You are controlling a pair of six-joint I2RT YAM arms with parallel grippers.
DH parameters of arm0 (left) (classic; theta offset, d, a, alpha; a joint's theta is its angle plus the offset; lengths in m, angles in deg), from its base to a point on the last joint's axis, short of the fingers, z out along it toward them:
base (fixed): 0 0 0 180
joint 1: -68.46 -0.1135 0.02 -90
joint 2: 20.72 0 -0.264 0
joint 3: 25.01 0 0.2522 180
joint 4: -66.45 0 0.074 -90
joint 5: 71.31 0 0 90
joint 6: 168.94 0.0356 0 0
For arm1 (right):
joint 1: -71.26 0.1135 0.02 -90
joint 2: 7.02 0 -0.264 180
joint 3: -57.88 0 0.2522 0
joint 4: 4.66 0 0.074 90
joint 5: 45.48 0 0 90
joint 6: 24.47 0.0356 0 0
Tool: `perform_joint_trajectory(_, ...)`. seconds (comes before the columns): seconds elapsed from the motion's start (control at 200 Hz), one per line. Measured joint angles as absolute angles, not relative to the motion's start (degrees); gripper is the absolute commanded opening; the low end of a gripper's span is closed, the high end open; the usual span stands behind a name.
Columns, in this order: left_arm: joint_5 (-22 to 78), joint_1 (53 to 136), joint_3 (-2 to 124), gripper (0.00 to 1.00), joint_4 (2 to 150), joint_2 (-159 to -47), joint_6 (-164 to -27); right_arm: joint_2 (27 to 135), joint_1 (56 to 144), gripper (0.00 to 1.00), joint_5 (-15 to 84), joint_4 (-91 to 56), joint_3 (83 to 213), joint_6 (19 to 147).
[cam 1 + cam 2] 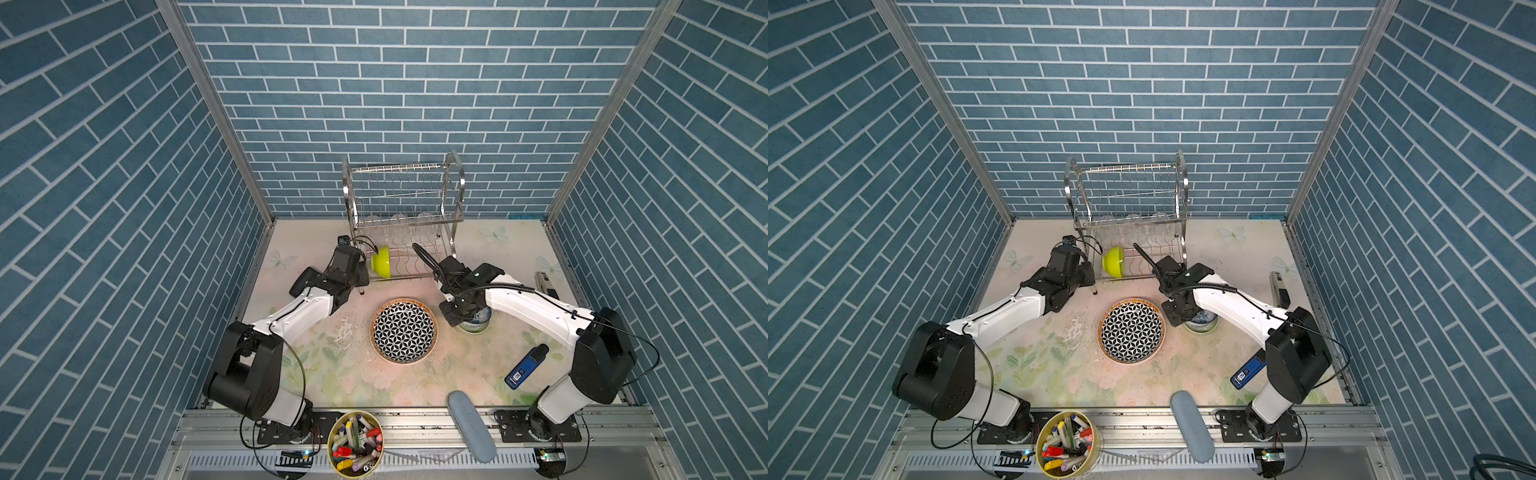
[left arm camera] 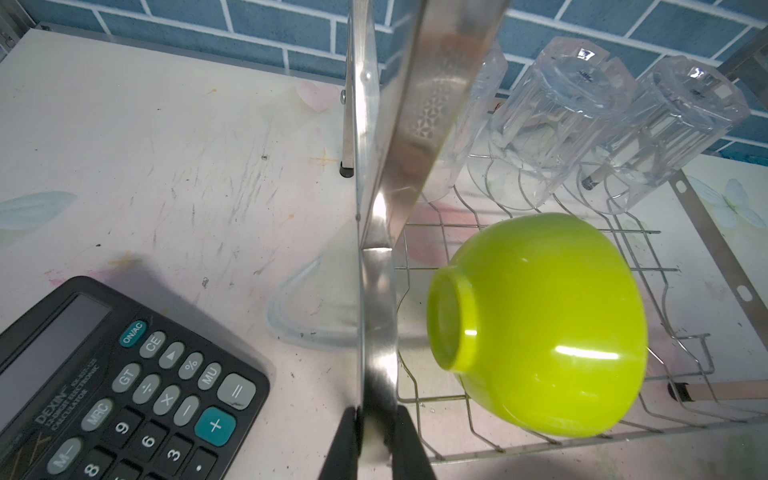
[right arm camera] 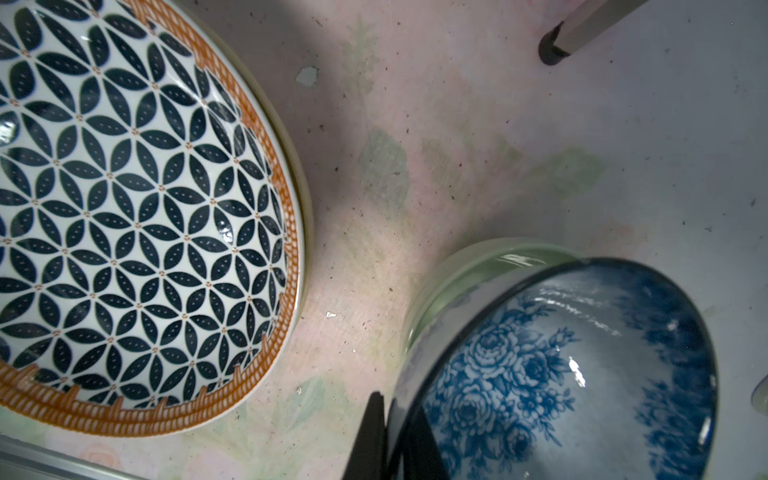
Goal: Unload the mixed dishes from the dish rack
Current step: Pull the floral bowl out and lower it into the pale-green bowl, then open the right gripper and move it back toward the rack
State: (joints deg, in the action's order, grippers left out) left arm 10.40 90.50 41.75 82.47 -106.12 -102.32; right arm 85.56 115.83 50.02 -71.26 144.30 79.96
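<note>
Left gripper (image 2: 376,415) tight on dish rack (image 2: 415,124) frame, right gripper (image 3: 392,419) tight on blue-on-white bowl (image 3: 561,374) rim (inside pale-green bowl (image 3: 457,274))

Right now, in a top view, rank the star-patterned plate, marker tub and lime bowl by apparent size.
Star-patterned plate, largest.
Marker tub, nearly as large; it may sit nearer the camera, so unsure.
Lime bowl, clearly smallest.

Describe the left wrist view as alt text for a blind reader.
The left gripper clamps the dish rack by its side frame. On the lower tier a lime bowl lies on its side before three upturned clear tumblers; a calculator lies outside the rack.
</note>
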Motion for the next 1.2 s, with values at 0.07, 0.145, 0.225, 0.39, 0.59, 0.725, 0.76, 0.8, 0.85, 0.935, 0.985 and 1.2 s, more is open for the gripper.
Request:
perform_joint_trajectory(0.07,10.40,90.50,41.75,0.08,82.49,-106.12,-102.32,86.00,115.59,0.00,49.89,-70.60,144.02,79.98)
perform_joint_trajectory(0.145,10.40,90.50,41.75,0.08,82.47,-106.12,-102.32,86.41,115.44,0.00,49.84,-70.01,143.56,80.01)
perform_joint_trajectory(0.225,10.40,90.50,41.75,0.08,82.47,-106.12,-102.32,86.65,115.44,0.00,49.82,-69.18,142.73,80.03)
perform_joint_trajectory(0.39,10.40,90.50,41.75,0.08,82.49,-106.12,-102.32,86.87,115.33,0.00,49.95,-68.20,140.76,80.29)
perform_joint_trajectory(0.59,10.40,90.50,41.75,0.08,82.49,-106.12,-102.32,87.16,115.22,0.05,50.26,-67.02,139.71,80.79)
perform_joint_trajectory(0.725,10.40,90.50,41.75,0.08,82.49,-106.12,-102.32,87.22,115.22,0.11,50.33,-66.03,139.32,81.32)
perform_joint_trajectory(0.76,10.40,90.50,41.75,0.08,82.49,-106.12,-102.32,87.22,115.24,0.12,50.35,-65.92,139.25,81.54)
perform_joint_trajectory(0.8,10.40,90.50,41.75,0.08,82.49,-106.12,-102.32,87.22,115.22,0.14,50.33,-65.77,139.23,81.71)
perform_joint_trajectory(0.85,10.40,90.50,41.75,0.08,82.49,-106.12,-102.32,87.22,115.22,0.16,50.35,-65.49,139.12,81.75)
perform_joint_trajectory(0.935,10.38,90.50,41.75,0.08,82.49,-106.12,-102.32,87.22,115.13,0.24,50.59,-65.05,138.55,82.19)
perform_joint_trajectory(0.985,10.40,90.50,41.75,0.08,82.49,-106.12,-102.32,87.22,115.05,0.29,50.54,-64.83,138.23,82.21)
perform_joint_trajectory(1.2,10.40,90.50,41.75,0.08,82.49,-106.12,-102.32,86.26,114.79,0.39,50.19,-64.81,137.90,83.20)
